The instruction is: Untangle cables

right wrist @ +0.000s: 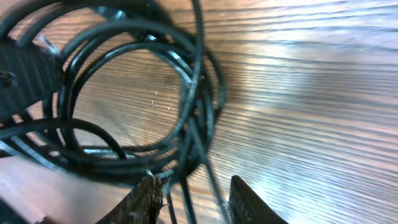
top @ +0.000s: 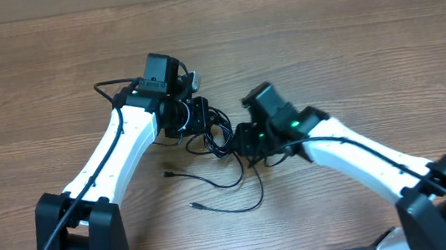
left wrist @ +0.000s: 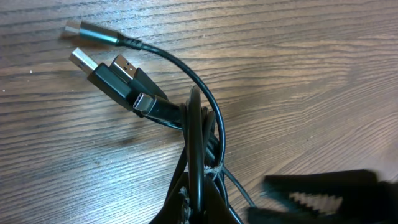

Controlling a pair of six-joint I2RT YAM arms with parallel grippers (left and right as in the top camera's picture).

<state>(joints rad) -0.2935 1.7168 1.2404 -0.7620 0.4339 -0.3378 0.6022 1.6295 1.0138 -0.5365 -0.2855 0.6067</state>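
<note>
We have the cables [left wrist: 200, 134] clamped in our left claw [left wrist: 196, 211] above the desk [top: 347, 35]. Our right claw [right wrist: 196, 202] stands apart around some of them.

cut off: cables [left wrist: 198, 146] at left-wrist bottom edge | blurred: right-wrist loops | hidden: knot middle overhead, seemingly

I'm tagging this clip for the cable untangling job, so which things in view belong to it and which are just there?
Belongs to the job:
- cables, in a knot
- their plug ends
- left gripper, closed on the cables
- right gripper, open

Just there:
- wooden table
- arms' own wires
</note>
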